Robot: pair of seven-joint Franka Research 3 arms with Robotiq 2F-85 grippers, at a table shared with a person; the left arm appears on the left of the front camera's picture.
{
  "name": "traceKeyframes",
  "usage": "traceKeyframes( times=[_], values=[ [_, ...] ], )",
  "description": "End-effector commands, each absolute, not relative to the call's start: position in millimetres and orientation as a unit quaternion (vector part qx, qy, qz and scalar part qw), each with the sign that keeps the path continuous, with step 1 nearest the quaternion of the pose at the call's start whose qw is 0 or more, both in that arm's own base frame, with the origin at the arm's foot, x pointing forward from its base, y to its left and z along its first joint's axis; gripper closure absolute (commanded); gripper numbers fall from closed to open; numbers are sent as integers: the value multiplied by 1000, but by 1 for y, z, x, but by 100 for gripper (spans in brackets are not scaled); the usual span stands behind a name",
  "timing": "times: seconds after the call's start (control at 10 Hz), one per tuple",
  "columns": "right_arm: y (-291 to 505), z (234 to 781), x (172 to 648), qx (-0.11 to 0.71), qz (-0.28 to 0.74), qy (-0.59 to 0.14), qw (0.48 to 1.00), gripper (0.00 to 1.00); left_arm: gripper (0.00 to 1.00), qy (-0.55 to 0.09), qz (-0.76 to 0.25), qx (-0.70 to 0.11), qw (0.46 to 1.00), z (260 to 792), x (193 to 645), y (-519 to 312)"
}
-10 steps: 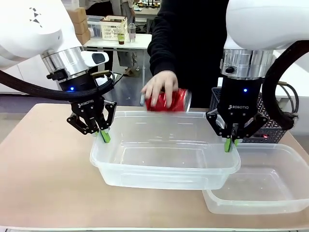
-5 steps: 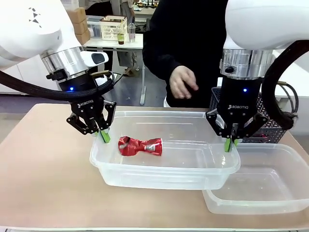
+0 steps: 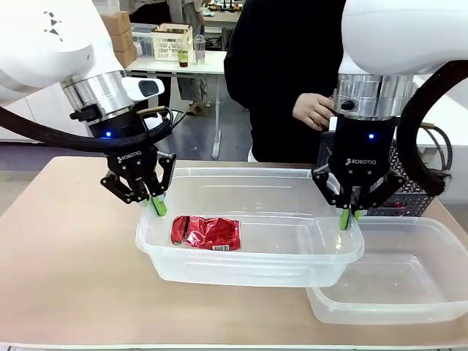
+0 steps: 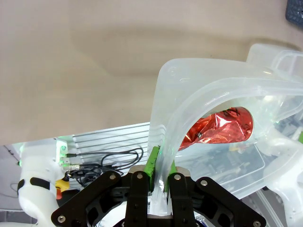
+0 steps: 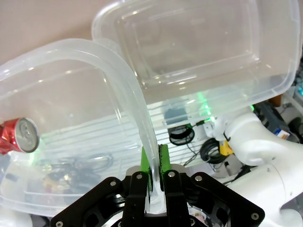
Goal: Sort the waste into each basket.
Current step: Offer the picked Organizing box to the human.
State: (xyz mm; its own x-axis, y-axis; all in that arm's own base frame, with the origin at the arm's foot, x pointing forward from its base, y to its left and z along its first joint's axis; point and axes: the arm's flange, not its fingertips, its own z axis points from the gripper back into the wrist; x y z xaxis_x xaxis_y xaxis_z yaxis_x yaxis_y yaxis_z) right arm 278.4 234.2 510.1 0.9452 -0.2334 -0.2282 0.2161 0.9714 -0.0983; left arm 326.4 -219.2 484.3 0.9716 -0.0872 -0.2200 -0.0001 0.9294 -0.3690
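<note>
- Left end effector (image 3: 158, 206): clamped on the left end rim of the clear tub (image 3: 248, 174); right end effector (image 3: 345, 218): pinching the opposite rim.
- Crushed red can (image 3: 205, 233): inside the tub, just right of the left end effector, long axis running left to right; left arm nearer.
- Second tub (image 3: 439, 227): on the bench (image 3: 66, 256), tucked partly under the first, apparently empty.
- Person's hand (image 3: 313, 111): raised at the far side.

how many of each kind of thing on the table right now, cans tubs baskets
crushed red can: 1
clear plastic tub: 2, one with the can in it, one to its right
dark lattice basket: 1
total: 4
</note>
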Motion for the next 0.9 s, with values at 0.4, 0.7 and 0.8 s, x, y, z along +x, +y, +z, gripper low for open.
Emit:
traceKeyframes(
  times=[0.4,0.7,0.8],
  values=[
    [234,508,282,-40,-118,124,984,91,93,112,-14,-209,971,493,324,-217],
    [234,508,282,-40,-118,124,984,91,93,112,-14,-209,971,493,324,-217],
    [234,508,282,-40,-118,124,984,91,93,112,-14,-209,971,493,324,-217]
  ],
)
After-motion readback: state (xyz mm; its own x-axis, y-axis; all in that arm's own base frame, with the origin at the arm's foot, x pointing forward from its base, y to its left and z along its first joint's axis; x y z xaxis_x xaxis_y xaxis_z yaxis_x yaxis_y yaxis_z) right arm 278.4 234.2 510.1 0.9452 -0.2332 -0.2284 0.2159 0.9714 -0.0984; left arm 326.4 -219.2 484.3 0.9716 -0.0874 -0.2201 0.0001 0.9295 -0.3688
